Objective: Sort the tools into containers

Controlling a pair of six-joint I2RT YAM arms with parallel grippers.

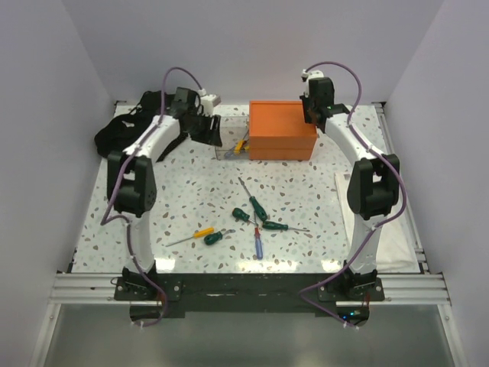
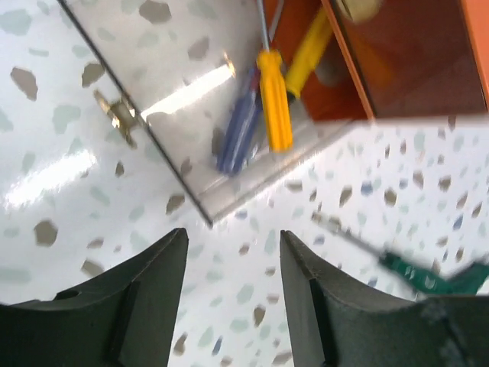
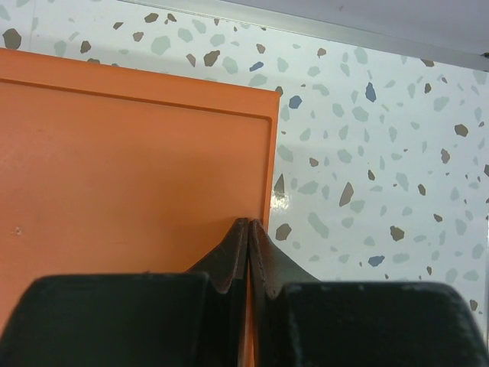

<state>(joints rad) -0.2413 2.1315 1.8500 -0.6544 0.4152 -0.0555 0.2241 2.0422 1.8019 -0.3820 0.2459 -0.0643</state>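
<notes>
The orange box stands at the back middle, with the small clear bin against its left side. In the left wrist view the bin holds a yellow screwdriver, a blue one and another yellow one. My left gripper hovers by the bin's left end, open and empty. Several screwdrivers lie mid-table: green ones, a red-and-blue one, a yellow one and a stubby green one. My right gripper is shut and empty over the box's right edge.
A black cloth heap lies at the back left. A white sheet lies along the table's right side by the right arm. White walls close in the back and both sides. A green screwdriver shows beyond the left fingers.
</notes>
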